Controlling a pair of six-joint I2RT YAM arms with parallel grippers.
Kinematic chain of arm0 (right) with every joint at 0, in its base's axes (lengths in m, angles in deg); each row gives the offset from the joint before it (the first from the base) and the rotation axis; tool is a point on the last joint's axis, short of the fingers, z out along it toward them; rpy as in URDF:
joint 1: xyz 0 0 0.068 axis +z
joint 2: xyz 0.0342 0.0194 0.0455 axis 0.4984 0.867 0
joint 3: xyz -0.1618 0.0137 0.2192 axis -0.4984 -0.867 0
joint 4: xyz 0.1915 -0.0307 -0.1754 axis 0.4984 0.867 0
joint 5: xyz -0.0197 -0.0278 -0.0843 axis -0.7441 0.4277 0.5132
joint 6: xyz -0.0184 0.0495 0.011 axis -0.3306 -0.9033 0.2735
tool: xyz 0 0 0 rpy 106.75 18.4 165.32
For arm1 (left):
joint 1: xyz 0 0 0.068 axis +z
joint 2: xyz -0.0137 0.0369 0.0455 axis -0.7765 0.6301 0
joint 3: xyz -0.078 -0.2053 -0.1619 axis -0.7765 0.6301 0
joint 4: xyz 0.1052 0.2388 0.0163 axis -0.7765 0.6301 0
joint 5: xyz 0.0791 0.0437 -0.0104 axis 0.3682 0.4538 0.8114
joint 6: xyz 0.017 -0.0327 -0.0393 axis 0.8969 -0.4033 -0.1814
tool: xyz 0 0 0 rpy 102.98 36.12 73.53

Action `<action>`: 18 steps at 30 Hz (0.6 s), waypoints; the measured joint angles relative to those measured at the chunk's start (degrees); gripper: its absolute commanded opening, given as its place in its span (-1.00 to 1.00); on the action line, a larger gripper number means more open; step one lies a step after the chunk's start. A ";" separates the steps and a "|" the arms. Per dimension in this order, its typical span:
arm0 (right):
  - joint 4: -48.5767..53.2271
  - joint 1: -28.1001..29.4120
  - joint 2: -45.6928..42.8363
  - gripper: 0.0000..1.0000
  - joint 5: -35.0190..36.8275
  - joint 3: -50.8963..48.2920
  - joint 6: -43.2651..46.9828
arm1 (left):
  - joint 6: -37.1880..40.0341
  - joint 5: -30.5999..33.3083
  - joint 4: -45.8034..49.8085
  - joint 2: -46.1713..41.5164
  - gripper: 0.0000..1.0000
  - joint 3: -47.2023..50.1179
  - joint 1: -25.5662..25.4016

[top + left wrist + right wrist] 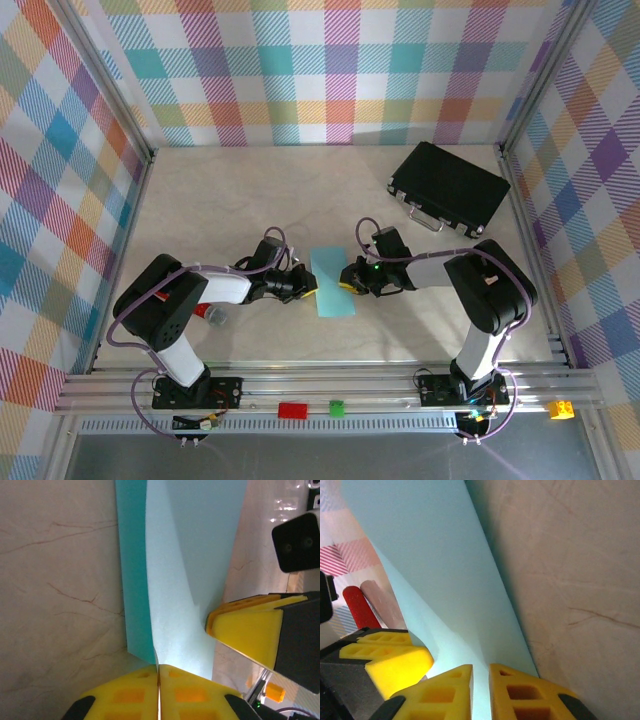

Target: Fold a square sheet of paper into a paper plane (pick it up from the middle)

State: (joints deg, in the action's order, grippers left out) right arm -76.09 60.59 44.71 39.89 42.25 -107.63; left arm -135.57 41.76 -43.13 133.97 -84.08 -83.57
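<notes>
your square sheet of paper (333, 284) is thin and light blue. it lies as a narrow oblong running front to back on the table (230, 200), between the two arms. from the left wrist you see two layers: a darker teal strip along one long edge and a paler flap bowing up over it. your left gripper (159, 680) has its yellow fingers pressed together on the sheet's edge. your right gripper (480, 685) meets the opposite edge. its fingers stand a sliver apart with paper in the gap, and you cannot tell whether they pinch it. the black case (450, 187) lies well apart, toward the far right corner.
</notes>
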 measured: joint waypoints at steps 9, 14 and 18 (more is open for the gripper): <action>0.31 0.02 -8.50 -0.16 1.84 -2.91 2.60 | -1.53 -0.44 -1.16 -1.46 -1.00 0.00 0.00; 3.04 0.52 -22.88 0.01 5.51 -4.26 10.80 | -2.64 -0.72 -0.79 -2.97 -1.00 0.00 0.00; 3.80 6.12 -29.55 0.12 11.93 -6.05 21.73 | -3.43 -1.40 -0.59 -3.08 -1.00 -0.07 0.00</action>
State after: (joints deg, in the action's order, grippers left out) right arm -72.29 66.71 15.16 51.83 36.20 -85.90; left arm -139.01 40.36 -43.72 130.89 -84.14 -83.57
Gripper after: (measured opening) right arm 0.552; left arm 0.049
